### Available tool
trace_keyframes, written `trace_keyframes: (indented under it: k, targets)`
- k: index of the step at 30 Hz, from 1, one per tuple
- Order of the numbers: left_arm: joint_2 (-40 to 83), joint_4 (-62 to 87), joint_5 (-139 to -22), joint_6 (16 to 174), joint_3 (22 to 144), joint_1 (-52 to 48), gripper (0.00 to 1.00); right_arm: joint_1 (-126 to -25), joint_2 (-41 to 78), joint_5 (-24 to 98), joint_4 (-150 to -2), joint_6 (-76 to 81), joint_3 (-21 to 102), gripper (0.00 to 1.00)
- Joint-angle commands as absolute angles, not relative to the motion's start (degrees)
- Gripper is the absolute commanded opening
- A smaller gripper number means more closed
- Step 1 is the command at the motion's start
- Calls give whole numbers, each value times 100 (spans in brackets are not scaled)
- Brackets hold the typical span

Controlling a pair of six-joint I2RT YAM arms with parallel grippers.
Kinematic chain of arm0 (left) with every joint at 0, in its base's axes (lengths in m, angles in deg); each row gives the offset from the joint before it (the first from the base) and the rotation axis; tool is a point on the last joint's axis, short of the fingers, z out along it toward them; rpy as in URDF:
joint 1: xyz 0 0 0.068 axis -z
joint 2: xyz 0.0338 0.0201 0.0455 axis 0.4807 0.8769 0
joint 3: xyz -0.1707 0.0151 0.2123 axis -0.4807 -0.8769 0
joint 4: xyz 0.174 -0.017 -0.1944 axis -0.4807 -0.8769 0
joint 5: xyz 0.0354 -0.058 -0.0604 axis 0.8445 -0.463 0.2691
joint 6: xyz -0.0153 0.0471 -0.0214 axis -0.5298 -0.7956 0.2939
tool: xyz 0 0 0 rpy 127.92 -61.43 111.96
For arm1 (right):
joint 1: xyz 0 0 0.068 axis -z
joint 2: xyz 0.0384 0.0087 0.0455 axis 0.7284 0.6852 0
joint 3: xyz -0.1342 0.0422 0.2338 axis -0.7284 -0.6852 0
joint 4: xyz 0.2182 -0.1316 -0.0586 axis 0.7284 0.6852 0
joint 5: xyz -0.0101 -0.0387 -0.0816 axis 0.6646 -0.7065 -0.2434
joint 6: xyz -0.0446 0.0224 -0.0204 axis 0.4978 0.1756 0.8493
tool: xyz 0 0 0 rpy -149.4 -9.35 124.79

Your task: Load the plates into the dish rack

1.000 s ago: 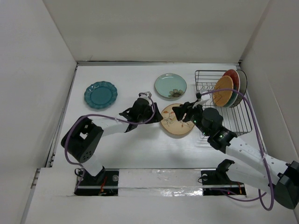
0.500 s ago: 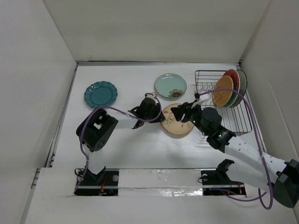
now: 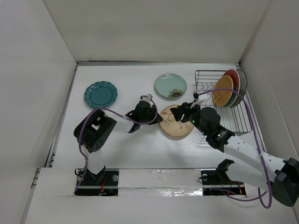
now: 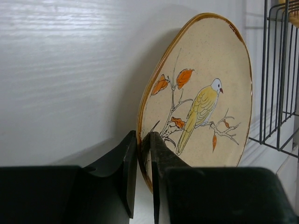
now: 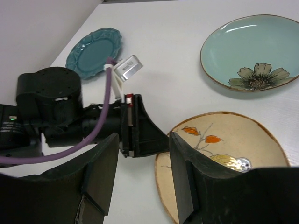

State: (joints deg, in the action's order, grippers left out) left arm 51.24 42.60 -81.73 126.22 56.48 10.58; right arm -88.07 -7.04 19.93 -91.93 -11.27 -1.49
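The tan plate [image 3: 177, 122] with a bird and orange leaves lies on the table left of the dish rack [image 3: 236, 119]. My left gripper [image 3: 157, 116] is shut on its left rim, and the left wrist view shows the rim of the tan plate [image 4: 201, 93] pinched between the left gripper's [image 4: 144, 138] jaws. My right gripper [image 3: 185, 112] hovers open over the plate's upper part, and in its own view the right gripper [image 5: 142, 161] has nothing between its fingers. An orange plate [image 3: 223, 91] and a red plate [image 3: 232, 76] stand in the rack.
A pale mint plate [image 3: 170, 86] with a flower lies behind the tan one. A scalloped dark teal plate [image 3: 100, 94] lies at the far left. White walls close in the table on three sides. The rack's near half [image 4: 280, 70] holds no plates.
My left gripper has come down onto the tan plate's left rim and closed on it. The right gripper has shifted slightly and stayed open.
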Motion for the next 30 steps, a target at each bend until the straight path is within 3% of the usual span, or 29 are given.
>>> trace_keyframes:
  k: [1,4,6,7,8,13,15,16,19,22,30]
  targets:
    - [4377,4116,-7759,12248,5187,950,0,-8832,-658,2026,-9518,-1137,-137,53]
    - [3771,4230,-7777,12362,4879,845,0,-8832,-553,2088,-9545,-1155,-119,50]
    - [3307,4300,-7759,12441,4580,845,0,-8832,-474,2167,-9554,-1172,-128,41]
    - [3173,4301,-7733,12450,4422,792,0,-8832,-386,2202,-9571,-1172,-119,16]
    - [3033,4222,-7689,12442,4360,792,0,-8780,-325,2281,-9554,-1172,-76,3]
    - [2110,4134,-7697,12512,3903,467,0,-8657,132,2457,-9404,-1198,100,0]
    - [1733,4011,-7715,12512,3806,361,0,-8657,378,2483,-9457,-1321,92,15]
    - [1617,3967,-7715,12503,3762,283,0,-8657,466,2492,-9492,-1374,83,40]
    - [1160,3791,-7733,12468,3630,150,0,-8604,861,2483,-9623,-1585,39,69]
    - [852,3642,-7786,12424,3533,18,0,-8551,1283,2668,-9860,-1796,-14,76]
    - [124,3387,-7996,12424,3436,-157,0,-8376,2312,3265,-10458,-2095,48,78]
